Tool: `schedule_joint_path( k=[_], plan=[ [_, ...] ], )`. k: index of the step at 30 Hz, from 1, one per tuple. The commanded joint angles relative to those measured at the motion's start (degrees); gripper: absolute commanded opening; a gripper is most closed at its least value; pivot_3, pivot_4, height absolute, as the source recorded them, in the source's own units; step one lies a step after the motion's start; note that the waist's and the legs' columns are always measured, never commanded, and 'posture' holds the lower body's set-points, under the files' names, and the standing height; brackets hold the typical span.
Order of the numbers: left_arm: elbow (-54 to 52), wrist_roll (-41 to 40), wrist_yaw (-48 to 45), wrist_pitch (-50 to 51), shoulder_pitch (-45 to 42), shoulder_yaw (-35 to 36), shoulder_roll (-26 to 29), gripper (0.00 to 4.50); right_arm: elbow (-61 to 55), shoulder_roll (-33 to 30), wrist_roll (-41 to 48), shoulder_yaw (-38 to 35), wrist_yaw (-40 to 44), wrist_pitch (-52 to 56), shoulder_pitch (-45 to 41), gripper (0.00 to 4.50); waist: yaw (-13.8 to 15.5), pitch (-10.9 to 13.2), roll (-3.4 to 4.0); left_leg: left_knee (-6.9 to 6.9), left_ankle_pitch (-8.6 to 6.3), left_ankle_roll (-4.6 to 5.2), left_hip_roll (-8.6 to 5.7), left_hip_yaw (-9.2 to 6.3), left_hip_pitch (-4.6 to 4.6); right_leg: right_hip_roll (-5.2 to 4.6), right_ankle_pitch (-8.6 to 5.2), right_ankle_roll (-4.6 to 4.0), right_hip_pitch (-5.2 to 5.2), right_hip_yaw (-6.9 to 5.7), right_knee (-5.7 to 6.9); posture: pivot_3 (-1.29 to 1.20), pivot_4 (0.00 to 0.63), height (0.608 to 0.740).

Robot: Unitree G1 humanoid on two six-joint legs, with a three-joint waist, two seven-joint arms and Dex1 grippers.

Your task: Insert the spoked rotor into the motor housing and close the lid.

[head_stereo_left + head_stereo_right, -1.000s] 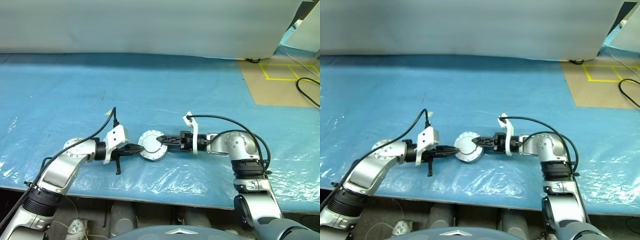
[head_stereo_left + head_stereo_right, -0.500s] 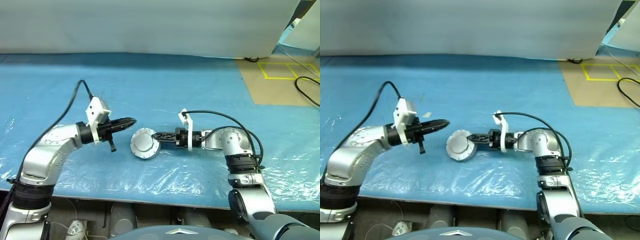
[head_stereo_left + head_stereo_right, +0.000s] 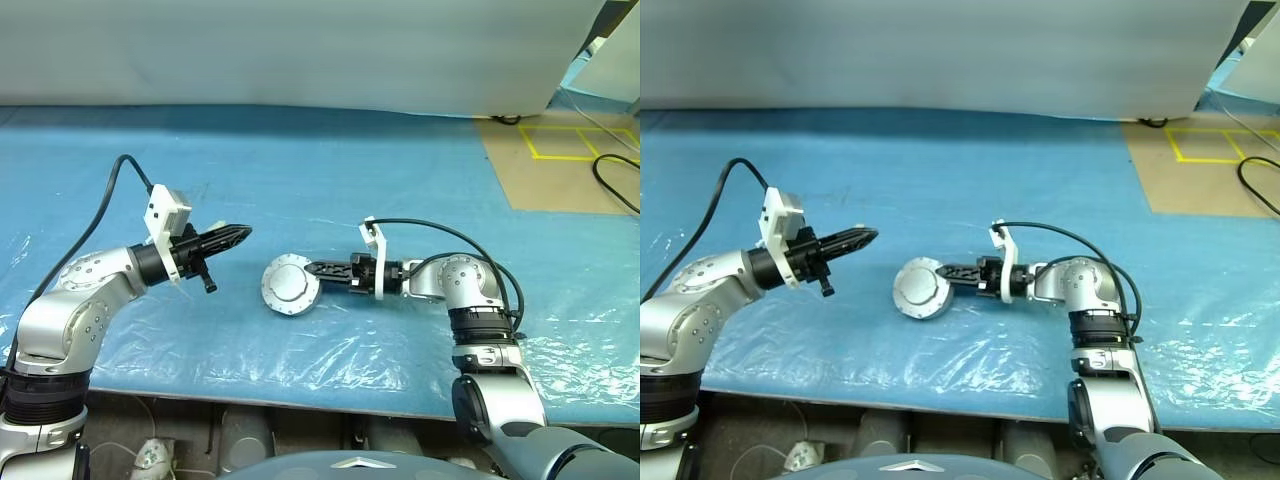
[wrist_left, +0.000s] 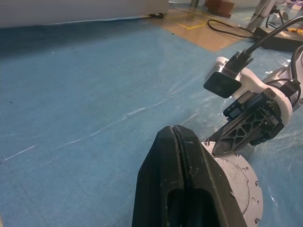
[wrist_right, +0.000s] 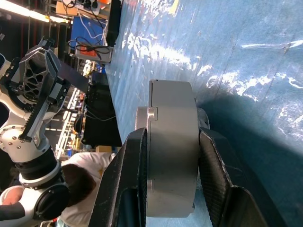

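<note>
Right claw (image 3: 308,269): it reaches in from the right side and points to the left. Its two black fingers (image 5: 127,179) pinch the round metal part from both sides.
Motor housing (image 3: 290,286): this is the round silver part in the right claw. It is held in the air above the middle of the table, tipped a bit, with its pale flat face up. The lid looks like it is on, because the right wrist view shows a thick grey drum with a thin seam near one face.
Left claw (image 3: 243,231): it is closed tight with nothing in it. The left wrist view shows its two black fingers (image 4: 156,184) pressed together. It hangs in the air above the table, pointing to the right, near the housing but not touching it.
Table (image 3: 330,180): it has a blue plastic sheet on it, with shiny wrinkles near the front edge.
Table top: at the far right it is brown, with yellow tape lines (image 3: 575,140) and a black cable (image 3: 612,180).
Person (image 5: 83,189): someone in a white shirt shows far off in the right wrist view.
</note>
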Motion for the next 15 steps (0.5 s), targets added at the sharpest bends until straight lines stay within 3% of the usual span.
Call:
schedule_joint_path(
  k=[1,11,15],
  plan=[
    [-1.4,-2.0,0.9,0.2,-1.0,2.7,0.5,0.0,1.3,0.6,1.2,-2.7,-0.8,-0.9,-2.2,1.15,0.0,0.0,0.0,0.0,0.0,0.0,0.0,0.0,0.0,0.0,0.0,0.0,0.0,0.0,0.01,0.0,0.15,0.74],
    [-1.4,-4.6,3.6,1.9,-1.4,4.1,0.7,0.0,4.2,2.5,3.0,-7.8,-2.7,-0.7,-4.1,1.15,0.1,0.0,0.0,0.0,0.0,-0.01,-0.03,-0.01,-0.06,0.0,0.01,0.01,0.0,-0.04,-0.04,0.0,0.15,0.74],
    [-1.3,-6.3,4.6,2.9,-1.1,5.5,0.7,0.0,7.2,4.0,4.8,-13.5,-5.4,-0.9,-7.2,1.15,0.0,0.0,0.0,0.0,0.0,-0.01,-0.01,-0.01,-0.06,0.0,0.01,0.01,-0.01,-0.04,-0.03,0.0,0.15,0.74]
  ],
)
